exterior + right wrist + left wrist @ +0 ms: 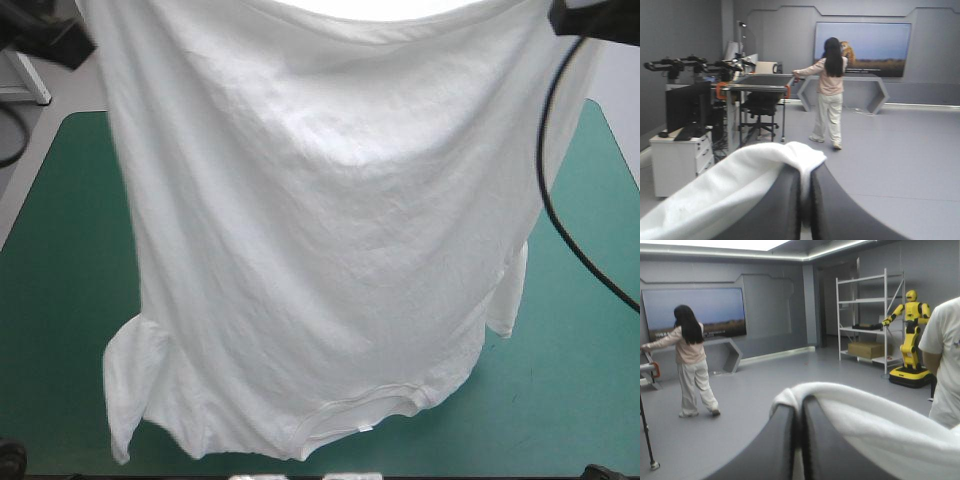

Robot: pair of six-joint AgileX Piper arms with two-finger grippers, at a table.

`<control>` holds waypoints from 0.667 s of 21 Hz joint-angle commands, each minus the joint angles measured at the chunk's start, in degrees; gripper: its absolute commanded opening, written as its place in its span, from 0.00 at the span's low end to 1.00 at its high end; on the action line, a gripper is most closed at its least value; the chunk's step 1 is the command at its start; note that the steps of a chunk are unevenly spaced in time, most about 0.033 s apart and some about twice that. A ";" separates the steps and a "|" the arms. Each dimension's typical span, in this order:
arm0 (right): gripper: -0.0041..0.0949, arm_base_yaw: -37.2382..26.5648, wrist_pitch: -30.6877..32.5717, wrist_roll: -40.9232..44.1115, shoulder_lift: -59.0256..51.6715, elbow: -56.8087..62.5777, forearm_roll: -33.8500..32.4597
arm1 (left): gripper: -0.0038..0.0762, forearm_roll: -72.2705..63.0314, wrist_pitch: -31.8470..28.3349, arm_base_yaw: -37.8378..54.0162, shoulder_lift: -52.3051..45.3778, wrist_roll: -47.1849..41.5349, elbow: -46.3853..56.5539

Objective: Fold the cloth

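Above the teal-green table (60, 300) the T-shirt (320, 220) hangs spread, its long axis vertical, with collar and sleeves low toward the table's near edge. The left gripper (799, 407) and right gripper (806, 170) each clamp an upper corner, level with one another; laying it down seems next.

I lose the top edge of the T-shirt (320, 220) past the high view; behind the T-shirt, the middle of the desk (60, 300) is hidden.
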 commanded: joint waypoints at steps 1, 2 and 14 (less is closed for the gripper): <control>0.02 -1.94 -6.73 4.04 4.06 -2.83 -7.84 | 0.04 -0.90 -8.80 -0.21 4.28 -0.61 -0.36; 0.02 -3.58 -7.89 4.04 5.79 -3.92 -7.19 | 0.04 -0.90 -11.01 -0.21 5.72 -0.51 -0.36; 0.02 -41.05 -30.21 -14.21 32.79 -29.07 48.48 | 0.04 0.15 -51.00 0.74 25.88 1.55 -8.35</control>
